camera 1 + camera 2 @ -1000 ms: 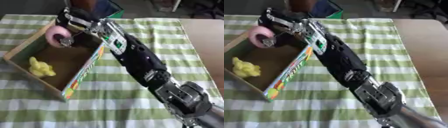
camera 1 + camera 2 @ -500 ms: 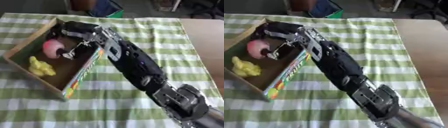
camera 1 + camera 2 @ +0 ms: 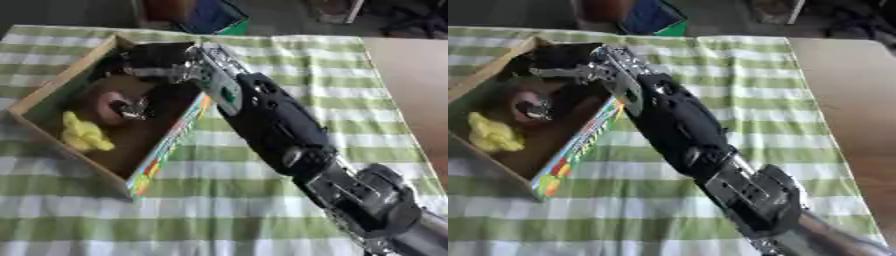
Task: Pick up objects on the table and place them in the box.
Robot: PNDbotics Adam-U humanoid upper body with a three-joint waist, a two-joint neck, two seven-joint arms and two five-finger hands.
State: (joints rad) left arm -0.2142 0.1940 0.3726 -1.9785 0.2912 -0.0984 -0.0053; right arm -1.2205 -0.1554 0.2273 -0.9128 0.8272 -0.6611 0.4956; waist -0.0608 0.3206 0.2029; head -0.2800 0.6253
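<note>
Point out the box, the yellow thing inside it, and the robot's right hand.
box (image 3: 166, 150), left eye view, on its colourful printed side wall.
yellow thing (image 3: 83, 135), left eye view, on its middle.
right hand (image 3: 157, 60), left eye view, on the back of the hand.

Right hand (image 3: 153, 62) reaches into the box (image 3: 166, 150) from its right; round object (image 3: 109, 102) lies just below the fingers, soft toy (image 3: 83, 134) nearer, left of it, on the box floor.

A bulky black arm (image 3: 276, 125) with silver joints ends in a black-and-silver robot hand (image 3: 153, 62).
</note>
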